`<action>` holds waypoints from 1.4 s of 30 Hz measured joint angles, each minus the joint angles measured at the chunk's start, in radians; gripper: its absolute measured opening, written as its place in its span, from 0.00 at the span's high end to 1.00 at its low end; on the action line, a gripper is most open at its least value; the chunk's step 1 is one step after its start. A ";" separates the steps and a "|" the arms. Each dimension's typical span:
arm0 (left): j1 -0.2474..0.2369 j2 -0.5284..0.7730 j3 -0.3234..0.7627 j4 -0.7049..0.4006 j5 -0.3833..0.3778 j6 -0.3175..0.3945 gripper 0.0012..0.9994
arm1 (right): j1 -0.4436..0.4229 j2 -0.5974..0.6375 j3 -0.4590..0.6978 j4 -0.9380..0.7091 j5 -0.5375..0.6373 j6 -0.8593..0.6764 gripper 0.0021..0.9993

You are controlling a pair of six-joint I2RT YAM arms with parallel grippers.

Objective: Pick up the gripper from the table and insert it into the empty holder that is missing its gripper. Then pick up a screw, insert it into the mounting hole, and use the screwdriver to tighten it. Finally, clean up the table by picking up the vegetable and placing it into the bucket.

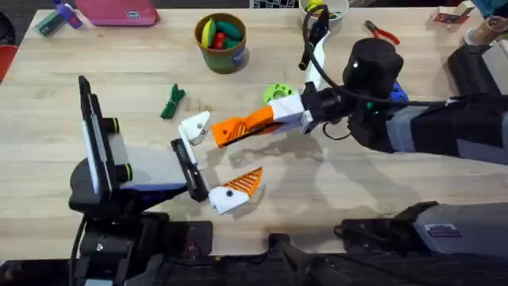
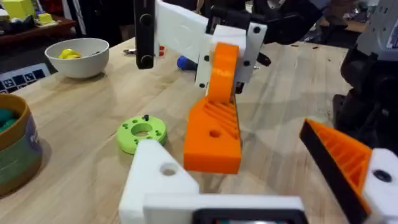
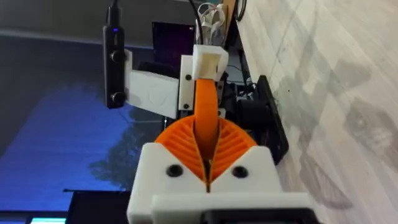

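Lighting: bright, even, diffuse from above. Table [image 1: 119,87] evenly lit, no strong glare. Shadows: soft, short, beneath the right arm [image 1: 444,131] and beside the bucket [image 1: 221,41]. Focus: overhead sharp mid-table, arm bases at the near edge dark and blurred. Left wrist: holder [image 2: 155,177] close and soft. Right wrist: background dim, bluish; table grain stretched at the edge.

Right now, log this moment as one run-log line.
right gripper: shut on the gripper | the holder: empty, gripper beside it | left gripper: open | the vegetable: on table
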 joint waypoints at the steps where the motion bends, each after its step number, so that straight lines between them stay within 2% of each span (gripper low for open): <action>1: 0.000 0.000 0.000 0.000 0.000 0.000 0.01 | 0.000 0.000 0.000 0.001 0.000 0.000 0.99; 42: 0.000 0.000 0.000 0.000 0.000 0.000 0.01 | 0.040 0.037 0.000 0.080 0.046 0.065 0.99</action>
